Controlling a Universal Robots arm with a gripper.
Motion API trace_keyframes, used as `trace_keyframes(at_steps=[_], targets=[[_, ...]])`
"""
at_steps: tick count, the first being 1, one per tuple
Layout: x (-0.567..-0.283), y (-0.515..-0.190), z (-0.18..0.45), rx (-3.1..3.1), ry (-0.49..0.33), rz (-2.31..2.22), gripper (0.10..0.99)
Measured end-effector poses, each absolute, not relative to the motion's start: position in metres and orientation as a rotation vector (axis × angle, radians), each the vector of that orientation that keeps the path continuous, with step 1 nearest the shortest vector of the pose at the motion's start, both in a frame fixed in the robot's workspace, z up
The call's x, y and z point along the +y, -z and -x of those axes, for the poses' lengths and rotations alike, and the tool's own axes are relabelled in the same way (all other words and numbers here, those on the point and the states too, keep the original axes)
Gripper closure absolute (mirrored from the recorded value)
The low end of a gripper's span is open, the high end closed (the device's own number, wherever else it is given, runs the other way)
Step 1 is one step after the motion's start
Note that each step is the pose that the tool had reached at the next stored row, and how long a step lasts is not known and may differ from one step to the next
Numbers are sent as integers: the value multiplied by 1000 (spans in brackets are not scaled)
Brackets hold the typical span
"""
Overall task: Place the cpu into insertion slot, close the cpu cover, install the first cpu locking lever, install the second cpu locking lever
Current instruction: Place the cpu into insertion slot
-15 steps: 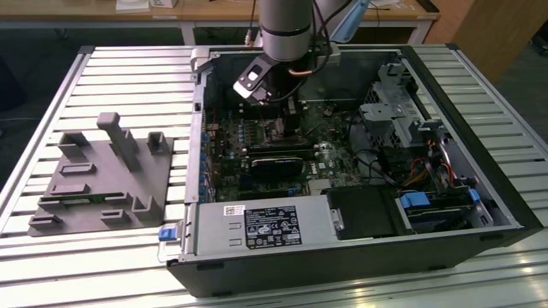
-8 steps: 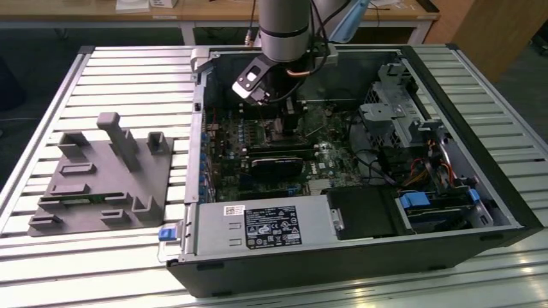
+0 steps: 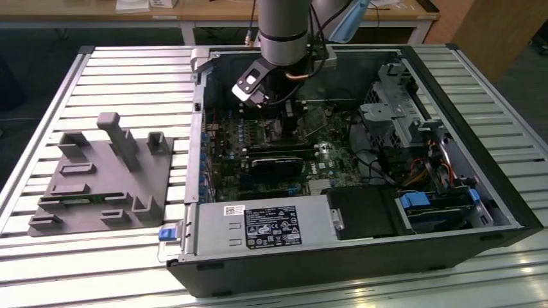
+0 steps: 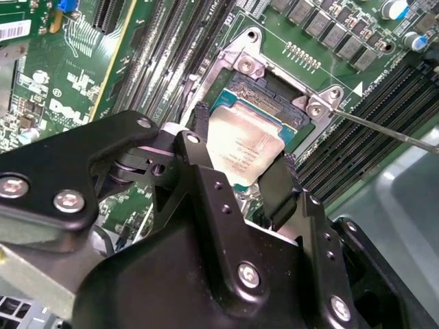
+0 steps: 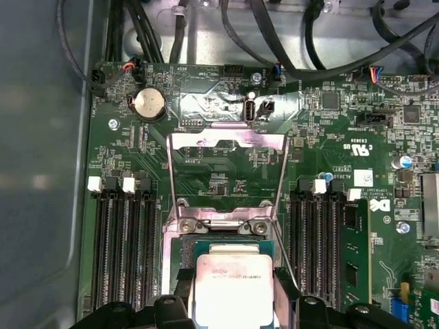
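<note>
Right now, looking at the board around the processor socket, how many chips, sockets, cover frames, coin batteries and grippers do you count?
chip: 1
socket: 1
cover frame: 1, flipped open
coin battery: 1
gripper: 1, closed on the chip
Total: 5

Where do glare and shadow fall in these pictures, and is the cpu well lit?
Exterior view: the slatted table glares white in the foreground, while the inside of the computer case is dim. First wrist view: the cpu cover shows bright reflections; the cpu's top is partly washed out by glare. Second wrist view: the cpu's top gleams pale without washing out.
</note>
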State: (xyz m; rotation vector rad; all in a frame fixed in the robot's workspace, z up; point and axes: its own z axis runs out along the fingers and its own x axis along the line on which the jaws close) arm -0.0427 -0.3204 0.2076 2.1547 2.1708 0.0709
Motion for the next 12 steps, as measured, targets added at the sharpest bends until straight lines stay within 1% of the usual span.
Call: trace_keyframes(at_steps=[12], targets=[[-320,-198,44,2179,-95,-2167,545]])
